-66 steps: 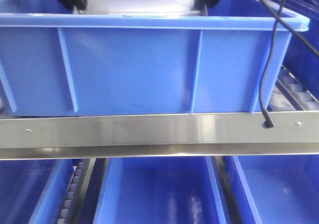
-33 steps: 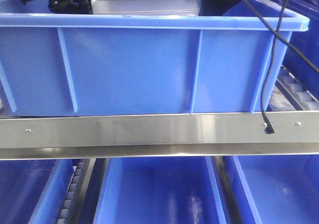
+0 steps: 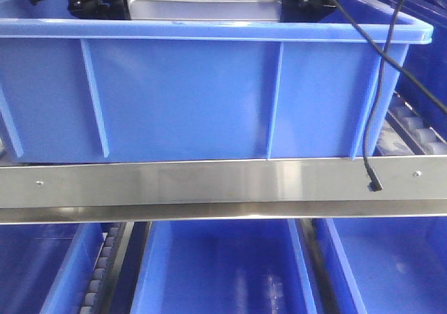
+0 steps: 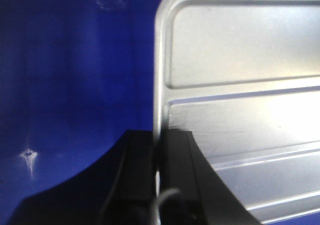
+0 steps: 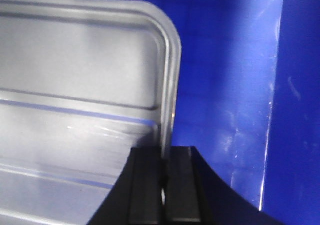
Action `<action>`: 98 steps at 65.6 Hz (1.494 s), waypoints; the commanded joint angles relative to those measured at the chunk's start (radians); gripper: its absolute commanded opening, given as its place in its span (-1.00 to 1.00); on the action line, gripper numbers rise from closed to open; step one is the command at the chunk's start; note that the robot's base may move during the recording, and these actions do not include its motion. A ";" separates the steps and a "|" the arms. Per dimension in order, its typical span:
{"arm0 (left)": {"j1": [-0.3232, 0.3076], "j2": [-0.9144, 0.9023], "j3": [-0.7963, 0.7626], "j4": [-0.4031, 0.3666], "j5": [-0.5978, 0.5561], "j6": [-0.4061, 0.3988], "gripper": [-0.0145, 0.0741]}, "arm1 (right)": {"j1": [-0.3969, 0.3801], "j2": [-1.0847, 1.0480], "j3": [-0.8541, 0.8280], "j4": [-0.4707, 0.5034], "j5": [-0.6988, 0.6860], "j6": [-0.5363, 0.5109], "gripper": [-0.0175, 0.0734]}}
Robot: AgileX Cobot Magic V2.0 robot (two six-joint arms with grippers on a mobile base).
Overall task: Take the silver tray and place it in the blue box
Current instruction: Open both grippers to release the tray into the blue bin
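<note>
Clamped black pads of my left gripper [image 4: 158,182] pinched the left rim of the dull silver metal tray [image 4: 240,110], at 6 o'clock in that wrist view. Likewise my right gripper [image 5: 164,185] bit its right rim, the tray [image 5: 80,95] spreading toward 10 o'clock. From the front, it [image 3: 202,5] sat between both arms inside the big bright-blue ribbed plastic crate [image 3: 188,98], above a steel rail [image 3: 209,188].
</note>
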 commanded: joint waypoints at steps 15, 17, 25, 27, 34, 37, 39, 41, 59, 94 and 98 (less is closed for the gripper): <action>-0.035 -0.062 -0.045 -0.153 -0.088 0.005 -0.71 | 0.035 -0.060 -0.041 0.140 -0.093 -0.015 -0.46; -0.035 -0.062 -0.045 -0.153 -0.088 0.005 -0.71 | 0.035 -0.060 -0.041 0.140 -0.090 -0.015 -0.46; -0.035 -0.058 -0.045 -0.153 -0.102 0.005 -0.71 | 0.035 -0.060 -0.041 0.140 -0.087 -0.015 -0.46; -0.035 -0.058 -0.045 -0.153 -0.107 0.005 -0.71 | 0.035 -0.060 -0.042 0.140 -0.088 -0.015 -0.46; -0.035 -0.050 -0.045 -0.153 -0.111 0.005 -0.71 | 0.035 -0.060 -0.042 0.140 -0.090 -0.015 -0.46; -0.035 -0.048 -0.045 -0.151 -0.111 0.005 -0.71 | 0.035 -0.060 -0.042 0.140 -0.089 -0.015 -0.46; -0.035 -0.046 -0.045 -0.144 -0.111 0.005 -0.71 | 0.035 -0.060 -0.042 0.140 -0.088 -0.015 -0.46; -0.035 -0.046 -0.045 -0.134 -0.111 0.005 -0.71 | 0.035 -0.060 -0.042 0.140 -0.087 -0.015 -0.46; -0.035 -0.046 -0.045 -0.071 -0.118 0.005 -0.70 | 0.035 -0.062 -0.042 0.140 -0.072 -0.015 -0.46; 0.007 -0.046 -0.045 -0.041 -0.151 -0.067 -0.06 | 0.015 -0.074 -0.048 0.139 -0.067 -0.015 0.17; 0.024 -0.046 -0.045 -0.036 -0.156 -0.067 0.15 | -0.001 -0.074 -0.048 0.114 -0.069 -0.015 0.21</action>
